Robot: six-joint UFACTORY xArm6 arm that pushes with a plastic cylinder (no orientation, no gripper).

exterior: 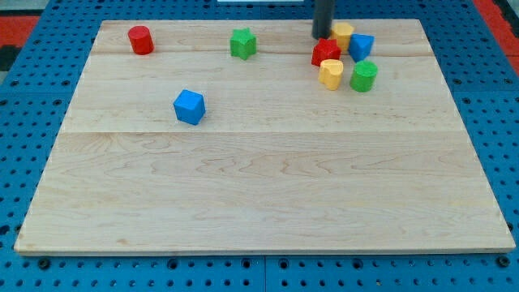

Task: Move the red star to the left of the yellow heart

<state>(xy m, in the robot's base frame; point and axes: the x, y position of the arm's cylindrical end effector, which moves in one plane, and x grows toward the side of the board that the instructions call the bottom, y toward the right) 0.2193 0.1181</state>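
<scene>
The real danger here is the crowding. The red star [326, 53] sits in a tight knot of blocks near the board's top edge, and the yellow heart [331, 73] is touching it on the side toward the view's bottom, a shade to the view's right. A push on the star that runs downward would probably carry the heart along with it, so the two would travel together and the star would never end up on the heart's left. A push from above and to the right could also drag in the other yellow block [343, 34] or the blue block [361, 46], which stand just beside the star toward the view's top right. The green cylinder [363, 76] lies just right of the heart and could be nudged too if the heart shifts.

The rod ends in a bare tip [322, 36] with nothing to spread or pinch; it stands just above the star, slightly to the view's left, very close, though contact is hard to judge from this angle.

The star itself is a small, chunky, bright red piece with blunt points, lying flat on the pale wooden board [259, 178]. Only a short way left and down would bring it beside the heart.

Well away to the star's left stand a green star [242, 43], a red cylinder [140, 39] and a blue cube [189, 106].
</scene>
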